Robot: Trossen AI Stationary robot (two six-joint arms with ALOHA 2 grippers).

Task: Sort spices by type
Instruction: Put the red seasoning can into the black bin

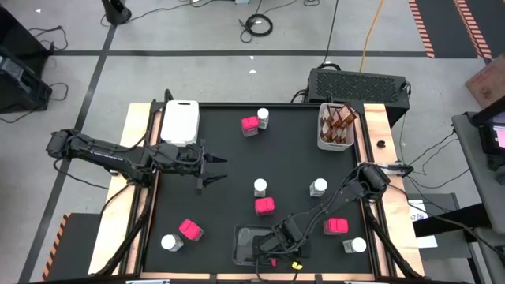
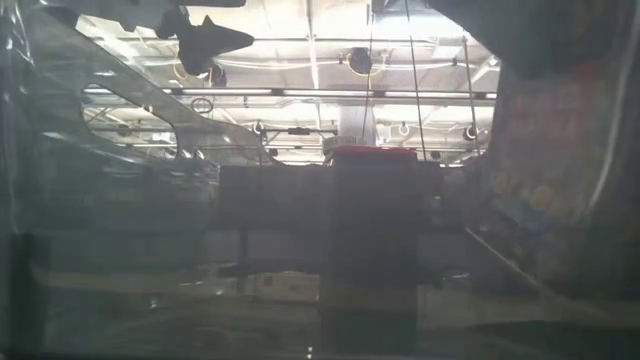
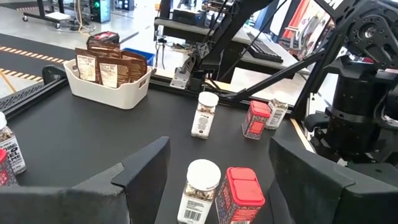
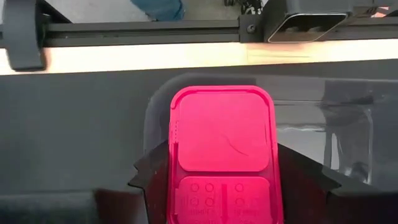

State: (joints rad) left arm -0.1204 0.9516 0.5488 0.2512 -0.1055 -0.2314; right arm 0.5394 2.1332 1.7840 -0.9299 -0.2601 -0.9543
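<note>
Pink box [image 4: 222,155] clamped in the right hand [image 1: 276,251], low over the clear tray [image 1: 246,237].
Left hand [image 1: 211,170] hangs spread apart above the bench [image 1: 237,158].

the high view was evenly lit with soft shadows, the low view was dim, hazy and smeared with bright ceiling glare, and both wrist views were clear.

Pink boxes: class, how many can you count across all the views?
5 pink boxes: one at the back, one central, one front-left, one front-right, and a fifth pink box in the right pincer over the clear tray. Others may be hidden.
</note>
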